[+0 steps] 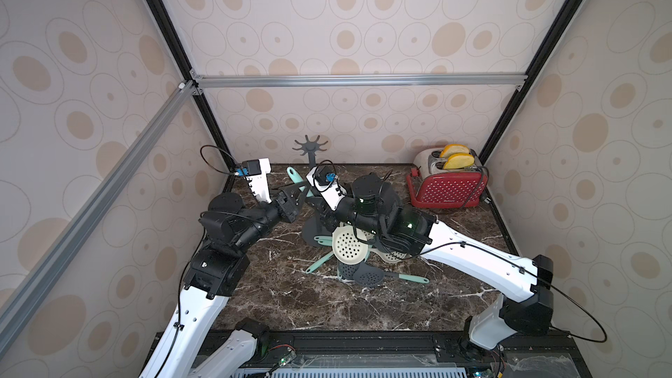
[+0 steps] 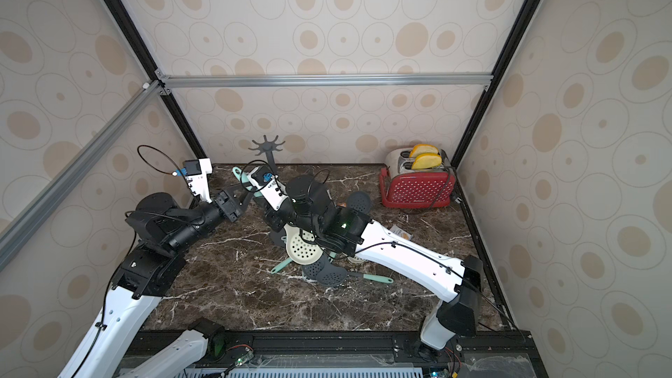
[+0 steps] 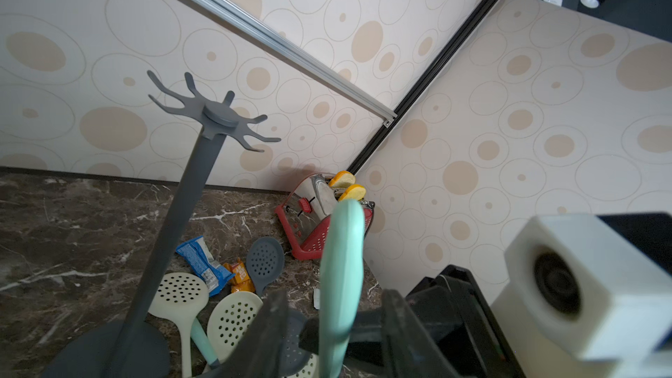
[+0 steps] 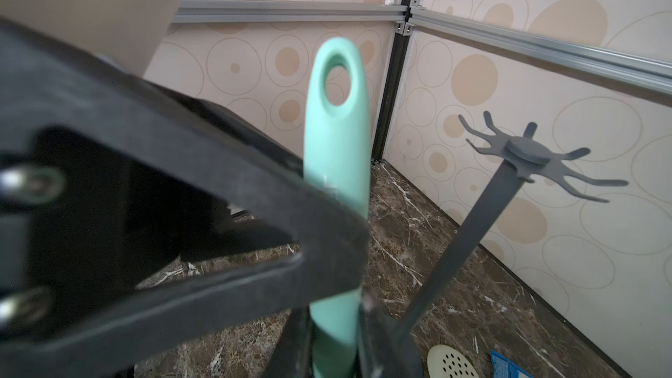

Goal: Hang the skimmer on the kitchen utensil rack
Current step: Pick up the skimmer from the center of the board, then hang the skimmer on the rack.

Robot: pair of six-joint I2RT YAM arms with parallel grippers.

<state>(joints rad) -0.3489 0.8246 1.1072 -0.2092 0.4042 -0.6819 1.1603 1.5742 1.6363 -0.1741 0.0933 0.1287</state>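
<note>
Mint-handled skimmer (image 4: 336, 161) inside the right end effector (image 4: 334, 343) — rack (image 4: 527, 152) beside.

A mint handle (image 3: 342, 267) is seen upright between the parted jaws of the left gripper (image 3: 336, 316); the rack (image 3: 174, 212) is seen just outside one jaw.

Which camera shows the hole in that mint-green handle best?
The right wrist view: the handle faces the camera, its hole large and clear. The left wrist view shows the handle edge-on, hole hidden; in both top views the handle is tiny.
</note>
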